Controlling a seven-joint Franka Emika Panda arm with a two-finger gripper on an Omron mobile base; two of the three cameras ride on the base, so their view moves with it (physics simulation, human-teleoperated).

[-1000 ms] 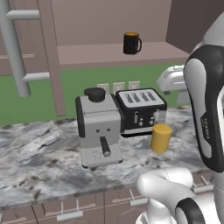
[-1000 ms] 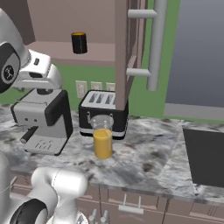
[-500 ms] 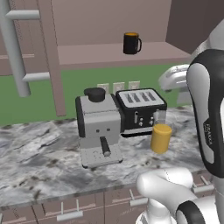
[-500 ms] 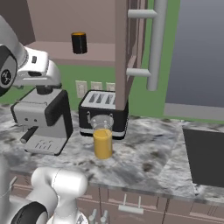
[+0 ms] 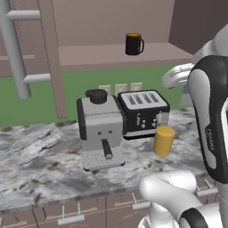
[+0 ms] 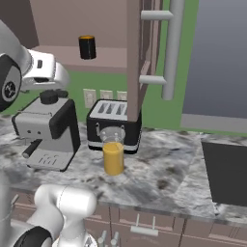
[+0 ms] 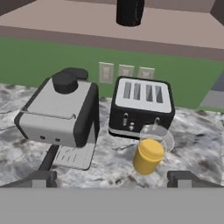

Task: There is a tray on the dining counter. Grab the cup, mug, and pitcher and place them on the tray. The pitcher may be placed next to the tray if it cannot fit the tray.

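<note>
Since a second ago the white arm (image 5: 213,116) has shifted only slightly at the frame edge, and everything on the counter lies as it did. The marbled countertop (image 5: 40,164) runs grey-white over brown cabinets (image 6: 193,231), with a green wall (image 5: 67,95) behind carrying a row of pale outlets (image 7: 126,72). A brown shelf (image 5: 98,55) crosses above the wall, and the black mug (image 5: 133,43), orange inside, stands on it with its handle to the right in the left base view. The yellow-orange pitcher (image 5: 164,140) stands upright on the countertop just in front of the black toaster (image 5: 143,111), with a clear glassy shape (image 7: 157,136) close behind it. A grey and black espresso machine (image 5: 100,129) sits beside the toaster. A dark cooktop (image 6: 226,171) lies at the right in the right base view. The word FRANKA is printed down the arm's dark joint cover. The gripper (image 7: 111,177) hangs above the counter, its fingertips (image 7: 39,177) spread wide apart and holding nothing.
</note>
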